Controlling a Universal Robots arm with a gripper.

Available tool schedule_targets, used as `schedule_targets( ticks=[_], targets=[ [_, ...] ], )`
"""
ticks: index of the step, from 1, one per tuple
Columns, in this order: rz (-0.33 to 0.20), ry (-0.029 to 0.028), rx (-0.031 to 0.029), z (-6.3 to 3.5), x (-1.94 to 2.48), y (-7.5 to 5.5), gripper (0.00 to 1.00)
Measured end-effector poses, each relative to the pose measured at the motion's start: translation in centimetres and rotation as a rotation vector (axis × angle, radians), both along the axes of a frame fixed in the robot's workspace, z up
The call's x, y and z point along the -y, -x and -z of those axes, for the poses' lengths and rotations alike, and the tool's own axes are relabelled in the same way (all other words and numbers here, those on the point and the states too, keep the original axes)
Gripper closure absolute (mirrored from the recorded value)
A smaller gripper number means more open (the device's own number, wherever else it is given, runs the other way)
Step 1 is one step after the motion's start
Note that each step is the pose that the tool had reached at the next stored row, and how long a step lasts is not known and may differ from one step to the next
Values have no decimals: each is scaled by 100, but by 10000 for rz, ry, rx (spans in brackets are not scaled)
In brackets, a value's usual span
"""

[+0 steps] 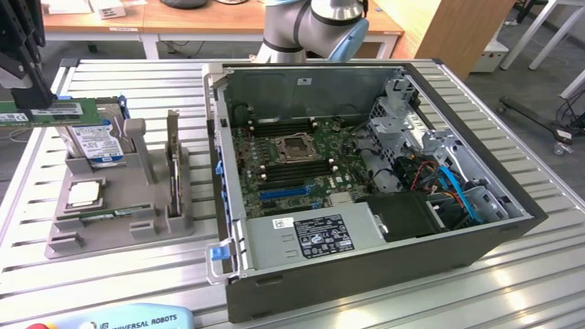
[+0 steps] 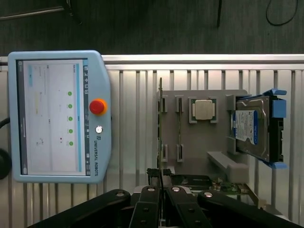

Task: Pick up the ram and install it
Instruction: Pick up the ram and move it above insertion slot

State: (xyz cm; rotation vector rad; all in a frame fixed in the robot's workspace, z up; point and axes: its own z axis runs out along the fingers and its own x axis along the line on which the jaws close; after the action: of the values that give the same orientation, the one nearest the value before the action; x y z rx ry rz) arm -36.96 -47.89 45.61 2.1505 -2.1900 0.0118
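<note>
Lab setting: wooden desks (image 1: 183,20) in the back and a slatted aluminium table (image 1: 137,75) carrying everything. In the exterior view an open PC case (image 1: 512,226) lies on its side across the middle and 3 o'clock part of the frame. Its motherboard faces up, with the CPU socket (image 1: 294,146) sitting between rows of black memory slots. Over at 9 o'clock there's a grey parts fixture (image 1: 137,226) holding a blue-labelled hard drive (image 1: 98,142) and a square processor chip (image 1: 82,194). The ram (image 1: 68,110) is up at roughly 10 o'clock, off the fixture and in the air just above the hard drive. It's held level, with the gripper (image 1: 35,103) coming down on it from 12 o'clock, jaws pinched onto the stick's flat faces, and well apart from the case. In the wrist view the gripper (image 2: 161,183) fingers look pressed nearly together, which fits such a thin board, and a teach pendant (image 2: 57,114) lies on the table beside the fixture. On handling, a stick like this is probably very light and stiff, but smooth-faced and a bit delicate. A two-finger pinch could let it pivot if the grip sits off-centre. The sensible hold is on the flat sides near the upper edge, around the middle of its length, keeping clear of the contact edge along the bottom and not crushing the chips.
</note>
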Motion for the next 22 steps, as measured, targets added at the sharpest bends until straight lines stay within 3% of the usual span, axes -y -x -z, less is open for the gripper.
schedule_targets(
  ticks=[22],
  targets=[
    [0, 199, 0, -245, -8, 0, 88]
  ],
)
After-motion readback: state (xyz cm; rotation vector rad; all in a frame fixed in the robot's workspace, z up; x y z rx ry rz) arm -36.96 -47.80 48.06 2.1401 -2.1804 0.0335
